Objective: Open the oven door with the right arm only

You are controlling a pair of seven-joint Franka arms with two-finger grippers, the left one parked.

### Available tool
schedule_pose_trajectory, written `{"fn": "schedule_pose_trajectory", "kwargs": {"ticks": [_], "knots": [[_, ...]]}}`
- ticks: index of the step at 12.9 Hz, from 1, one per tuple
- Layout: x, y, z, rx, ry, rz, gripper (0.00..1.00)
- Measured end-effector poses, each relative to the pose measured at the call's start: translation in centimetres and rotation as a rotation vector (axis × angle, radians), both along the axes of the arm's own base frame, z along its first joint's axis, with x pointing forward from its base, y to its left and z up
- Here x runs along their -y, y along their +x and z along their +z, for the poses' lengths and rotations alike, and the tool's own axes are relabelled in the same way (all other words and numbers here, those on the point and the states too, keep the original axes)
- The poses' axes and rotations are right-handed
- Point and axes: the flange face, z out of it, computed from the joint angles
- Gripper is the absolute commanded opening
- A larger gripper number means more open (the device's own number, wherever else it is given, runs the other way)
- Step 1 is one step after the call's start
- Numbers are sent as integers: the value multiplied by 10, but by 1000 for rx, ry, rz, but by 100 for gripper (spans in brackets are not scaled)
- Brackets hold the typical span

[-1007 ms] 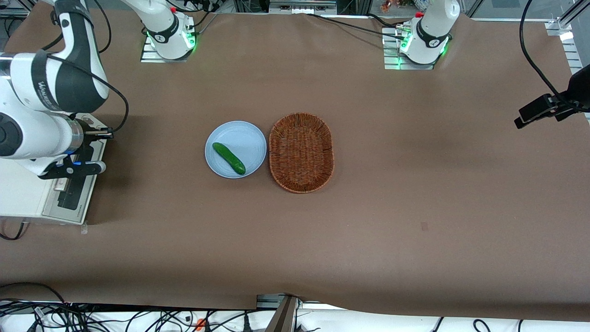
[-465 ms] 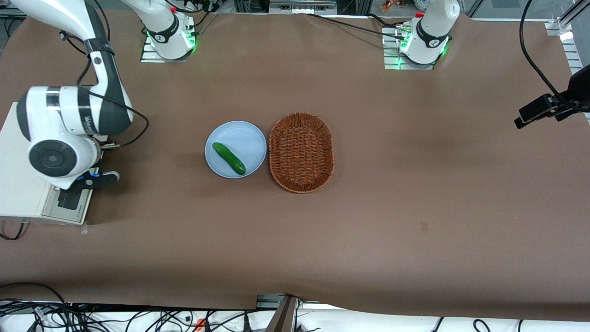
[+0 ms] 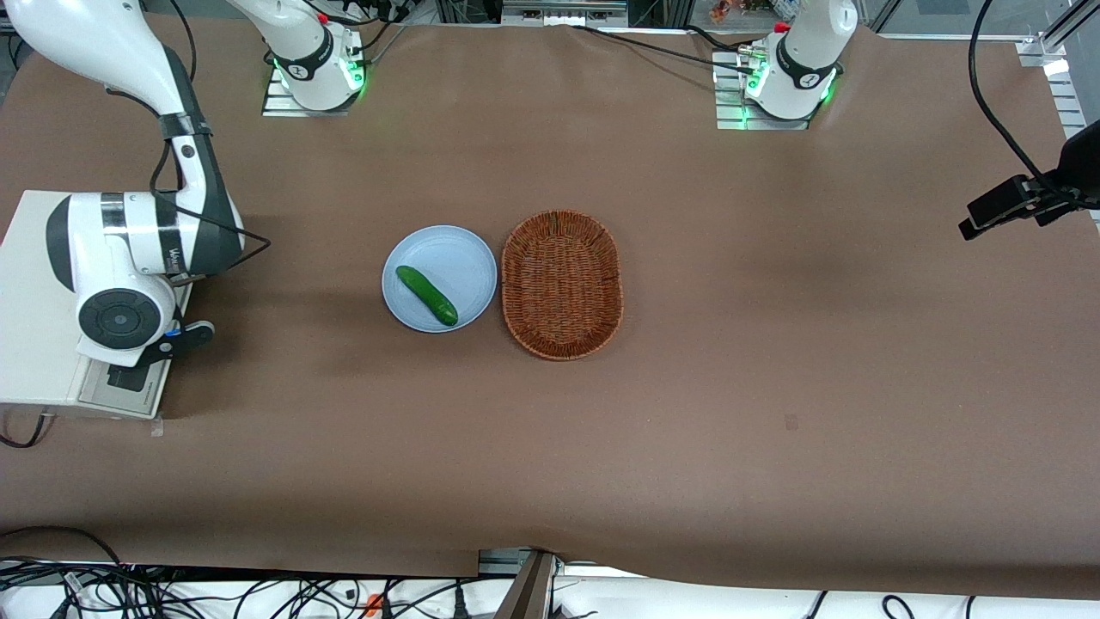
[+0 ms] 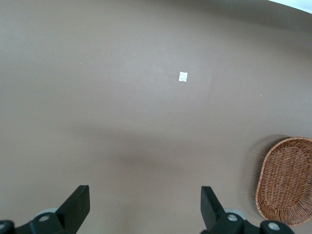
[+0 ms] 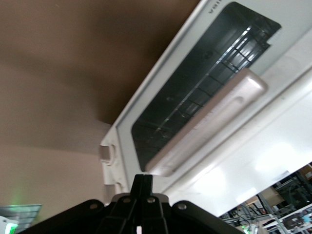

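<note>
A boxy cream-white toaster oven (image 3: 39, 344) sits at the working arm's end of a table covered in brown paper (image 3: 773, 344). The large white jointed right arm with black bands (image 3: 129, 249) bends down over the oven's top and front edge, so much of the oven is covered in the front view. The arm's black two-finger gripper (image 5: 144, 181) hangs just in front of the oven. In the right wrist view its two fingertips are pressed together with no gap between them, and nothing is held. Just past the tips is the oven door (image 5: 195, 102), the front flap with a dark glass window through which a wire rack shows. Its silver bar handle (image 5: 209, 122) runs along the window's edge, close to the fingertips. Near the middle of the table, a round pale blue plate (image 3: 455, 249) holds a green cucumber (image 3: 426, 295). An oval brown wicker basket (image 3: 561, 284) lies just beside the plate.
</note>
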Motion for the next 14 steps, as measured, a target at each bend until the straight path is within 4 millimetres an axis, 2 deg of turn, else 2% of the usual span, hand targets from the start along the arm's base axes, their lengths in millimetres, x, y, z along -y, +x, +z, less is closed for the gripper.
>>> {"fn": "schedule_pose_trajectory", "kwargs": {"ticks": [3, 6, 14], "knots": [[22, 3, 0, -17, -3, 41, 0], [34, 6, -10, -16, 12, 66, 0], [31, 9, -16, -14, 18, 84, 0]]}}
